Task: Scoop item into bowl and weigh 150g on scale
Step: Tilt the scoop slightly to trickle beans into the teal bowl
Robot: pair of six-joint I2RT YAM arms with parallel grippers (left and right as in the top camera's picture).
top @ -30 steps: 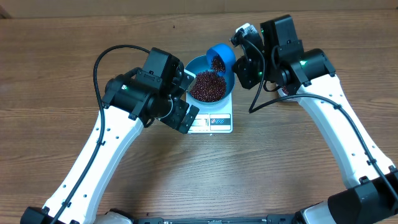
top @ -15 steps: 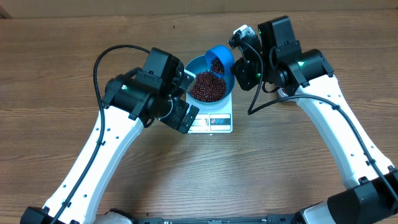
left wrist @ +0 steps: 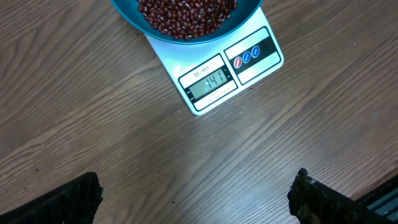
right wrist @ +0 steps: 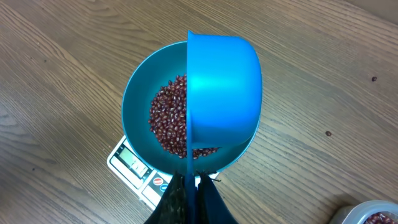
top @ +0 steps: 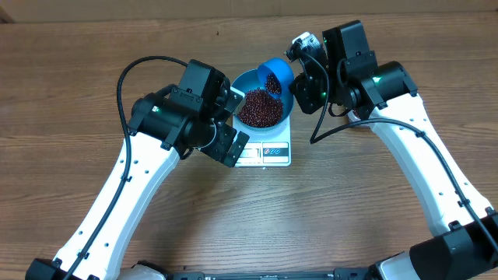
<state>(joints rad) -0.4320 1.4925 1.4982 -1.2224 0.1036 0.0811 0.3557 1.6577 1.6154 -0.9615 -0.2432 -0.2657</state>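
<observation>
My right pincer (right wrist: 191, 186) is clamped on the scoop (right wrist: 224, 81), tipped over the bowl (right wrist: 138, 106) just ahead; left pincer (left wrist: 193, 199) wide open, empty, scale (left wrist: 214, 84) ahead.

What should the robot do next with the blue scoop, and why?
Probably tip the scoop a tiny bit more, so a few more beans trickle into the bowl. The right pincer holds the scoop tilted over the bowl with beans inside it, and the display on the scale seems to read 141, just short of 150.
</observation>
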